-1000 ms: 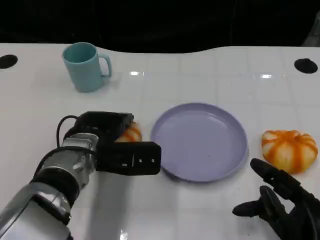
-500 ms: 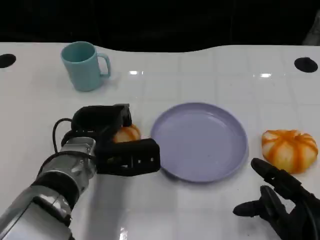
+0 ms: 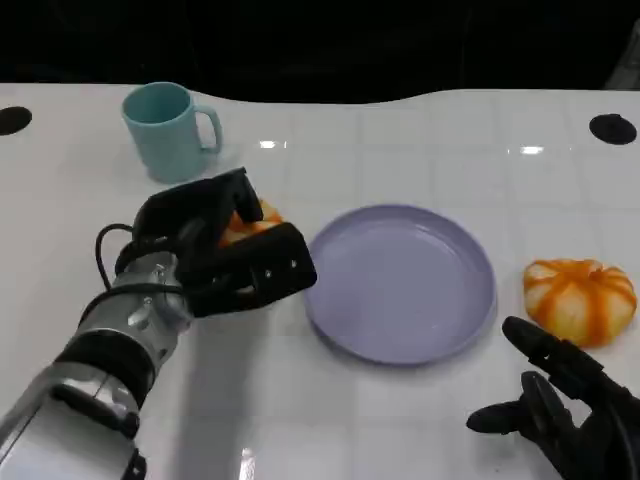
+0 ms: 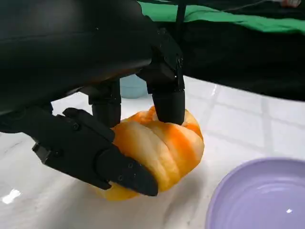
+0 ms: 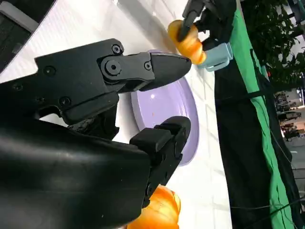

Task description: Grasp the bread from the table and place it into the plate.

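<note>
Head view: the left hand (image 3: 215, 250) grips a bread roll (image 3: 248, 224), its fingers closed over the top and sides, with only an orange edge of the roll peeking out on the far side of the hand. The left wrist view shows the grip closely: a thumb presses the roll's (image 4: 157, 148) near side while fingertips (image 4: 169, 102) bear down on its top, and the roll's underside sits low, at or just above the white table (image 4: 228, 129); whether it touches cannot be told. The purple plate (image 3: 400, 285) lies just beside this hand, toward the robot's right, with nothing on it. A teal mug (image 3: 168, 130) stands beyond the hand, handle toward the plate. The right hand (image 3: 565, 410) rests low at the table's near edge with its fingers spread and nothing in them. A second orange-striped roll (image 3: 580, 300) sits just beyond this hand, apart from the plate's rim. In the right wrist view the plate (image 5: 164, 121) lies past the spread fingers (image 5: 147, 71).
</note>
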